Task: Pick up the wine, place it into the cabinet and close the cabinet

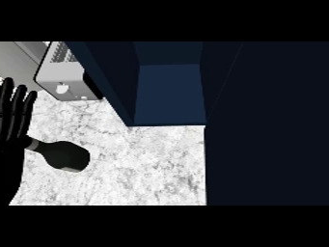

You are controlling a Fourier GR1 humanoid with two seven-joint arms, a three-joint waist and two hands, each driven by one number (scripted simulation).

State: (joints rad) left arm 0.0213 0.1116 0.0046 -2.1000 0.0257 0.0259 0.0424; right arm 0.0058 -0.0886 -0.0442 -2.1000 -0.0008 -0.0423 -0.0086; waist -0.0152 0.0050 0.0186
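Observation:
The wine bottle (65, 155) is dark and sits on the marble counter (145, 159) at the left, its neck pointing left towards my left hand. My left hand (6, 118) shows at the left edge, open with fingers straight and pointing up; its palm overlaps the tip of the bottle's neck. The dark blue cabinet (168, 91) stands open at the top centre, with its interior showing nothing inside. Its door (277, 125) fills the right side of the view. My right hand is not visible.
A grey appliance (63, 75) stands at the back left, just left of the cabinet's side wall. The open door walls off the counter's right side.

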